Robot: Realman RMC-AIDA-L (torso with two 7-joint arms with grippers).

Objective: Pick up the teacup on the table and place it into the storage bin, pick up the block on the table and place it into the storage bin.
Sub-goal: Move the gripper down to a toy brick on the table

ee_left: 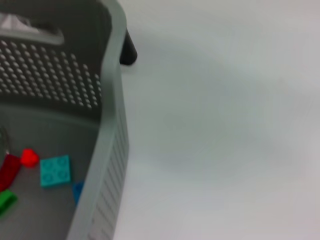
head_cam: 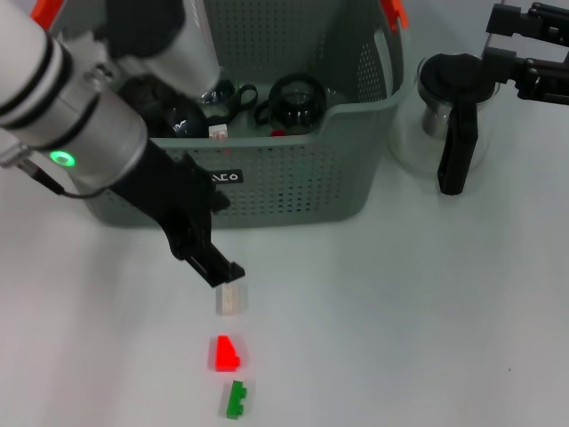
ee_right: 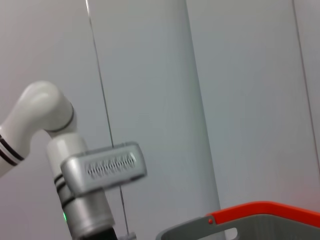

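The grey-green perforated storage bin (head_cam: 293, 182) stands at the back centre, and its orange-red handle top (ee_right: 262, 209) shows in the right wrist view. A pale block (head_cam: 231, 300) lies on the table in front of it, with a red block (head_cam: 225, 353) and a green block (head_cam: 236, 399) nearer me. My left gripper (head_cam: 224, 271) reaches down and hangs well above the pale block's far edge. A glass teacup (head_cam: 440, 111) with a black handle stands on the table right of the bin. My right gripper (head_cam: 526, 49) hovers beside it at the back right.
Dark glassware with black handles (head_cam: 296, 100) lies inside the bin. The left wrist view looks past the bin's corner (ee_left: 111, 105) onto a teal block (ee_left: 55, 170) and a red one (ee_left: 29, 157) on its floor. White table stretches to the right.
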